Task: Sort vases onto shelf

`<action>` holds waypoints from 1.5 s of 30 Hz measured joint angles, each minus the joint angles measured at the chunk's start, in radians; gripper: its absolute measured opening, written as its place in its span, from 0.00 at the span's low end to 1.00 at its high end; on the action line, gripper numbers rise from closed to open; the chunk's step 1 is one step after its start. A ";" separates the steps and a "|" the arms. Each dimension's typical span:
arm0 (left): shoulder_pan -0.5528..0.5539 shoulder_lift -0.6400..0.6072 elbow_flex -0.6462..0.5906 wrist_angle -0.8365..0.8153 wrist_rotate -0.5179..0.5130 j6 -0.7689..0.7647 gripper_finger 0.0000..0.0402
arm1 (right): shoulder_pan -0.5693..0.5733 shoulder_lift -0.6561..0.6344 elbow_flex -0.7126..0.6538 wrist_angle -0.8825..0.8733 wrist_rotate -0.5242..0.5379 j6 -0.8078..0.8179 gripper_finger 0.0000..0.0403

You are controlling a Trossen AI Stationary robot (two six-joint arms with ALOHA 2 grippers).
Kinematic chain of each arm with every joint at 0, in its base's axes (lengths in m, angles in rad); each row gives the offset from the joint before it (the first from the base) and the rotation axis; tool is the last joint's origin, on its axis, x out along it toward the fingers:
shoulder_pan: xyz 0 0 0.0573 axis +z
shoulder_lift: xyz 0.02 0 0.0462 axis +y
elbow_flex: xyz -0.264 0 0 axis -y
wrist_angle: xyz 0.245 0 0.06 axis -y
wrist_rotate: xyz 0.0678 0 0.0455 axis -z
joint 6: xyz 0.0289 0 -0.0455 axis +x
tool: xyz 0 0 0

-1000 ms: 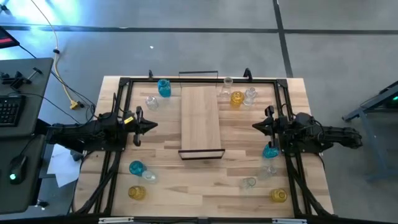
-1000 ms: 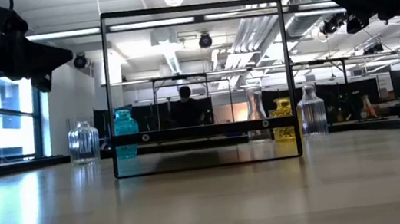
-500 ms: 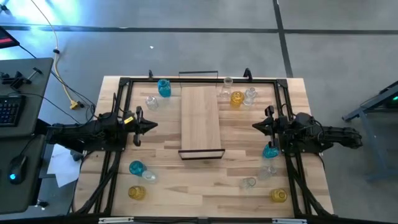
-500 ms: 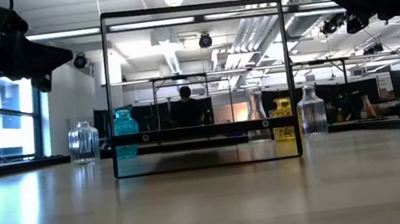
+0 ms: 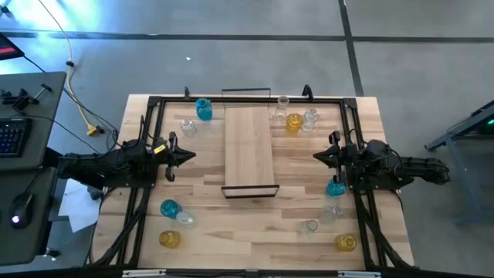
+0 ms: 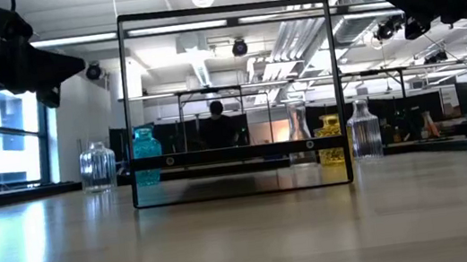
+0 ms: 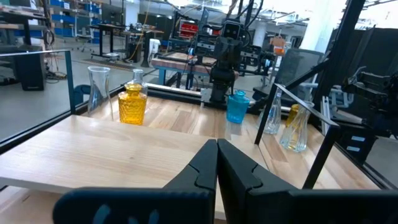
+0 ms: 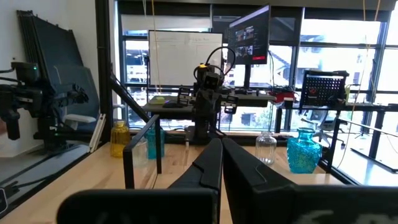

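1. At frame centre, I see the shelf (image 5: 248, 151) bare.
2. Vases (image 5: 294, 121) stand scattered around it on the table (image 5: 201, 232).
3. Left gripper (image 5: 187, 156) and right gripper (image 5: 318, 157) flank it, both closed, empty.

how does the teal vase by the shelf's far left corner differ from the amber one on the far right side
The teal vase is blue-green and stands left of the shelf; the amber vase is yellow and stands right of it. The teal vase has one clear neighbour nearby; the amber vase has two. Both stand upright on the table, off the shelf.

Light-wood shelf (image 5: 248, 147) with black frame, teal vase (image 5: 204, 109), amber vase (image 5: 294, 122), clear ribbed vase (image 6: 365, 141)
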 joint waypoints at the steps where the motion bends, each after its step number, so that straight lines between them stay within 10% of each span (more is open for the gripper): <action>1: 0.000 0.000 0.000 0.000 0.000 0.000 0.00 | 0.000 0.000 0.000 0.000 0.000 0.000 0.00; 45: 0.000 0.000 0.000 0.000 0.000 0.000 0.00 | 0.000 0.000 0.000 0.050 0.011 0.026 0.00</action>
